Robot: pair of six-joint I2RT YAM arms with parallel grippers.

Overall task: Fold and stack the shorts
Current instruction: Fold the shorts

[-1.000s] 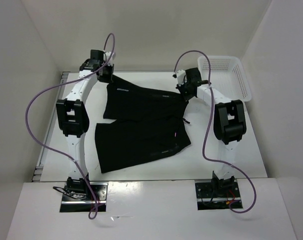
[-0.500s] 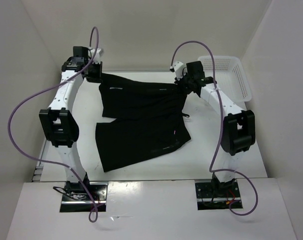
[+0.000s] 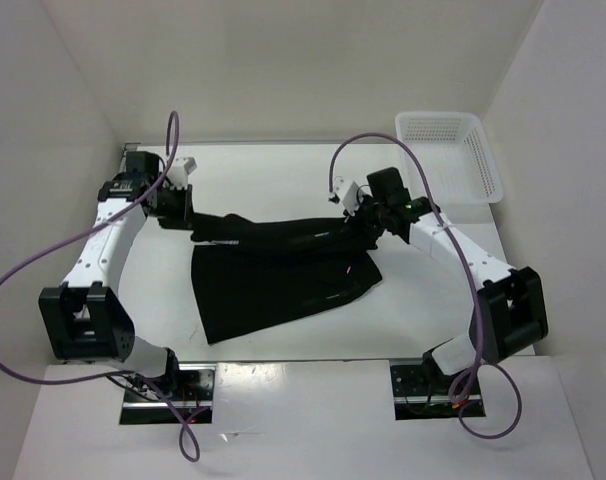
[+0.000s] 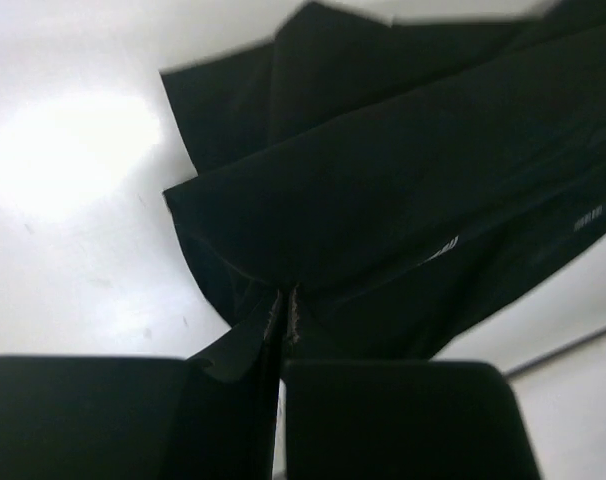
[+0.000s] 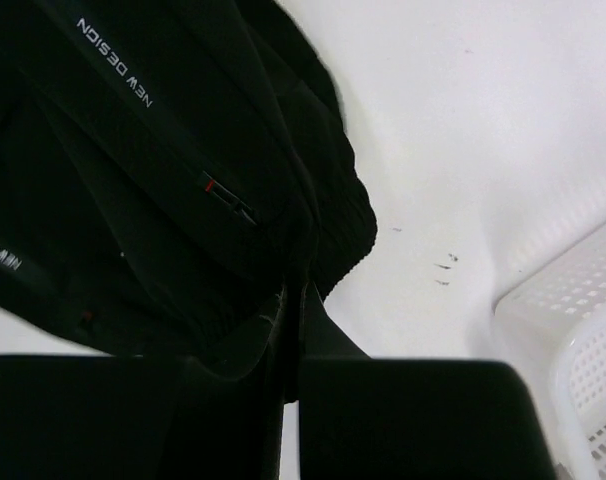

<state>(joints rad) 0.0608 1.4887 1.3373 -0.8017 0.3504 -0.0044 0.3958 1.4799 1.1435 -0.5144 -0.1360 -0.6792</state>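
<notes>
Top and wrist views. The black shorts (image 3: pixel 273 285) occupy the middle of the table (image 3: pixel 283 175). Their near half lies flat, and their far half is stretched as a bunched band between my two grippers. My left gripper (image 3: pixel 191 222) is clamped tight on the band's left end, and my right gripper (image 3: pixel 361 228) on its right end. The white basket (image 3: pixel 483 165) sits at the far right corner, well apart.

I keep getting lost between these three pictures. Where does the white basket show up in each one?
Top view: the white basket is in the upper right of the picture.
Left wrist view: it is not in it.
Right wrist view: part of the basket fills the lower right corner.
Shared landmark: the black shorts, which appear in all three views.
</notes>
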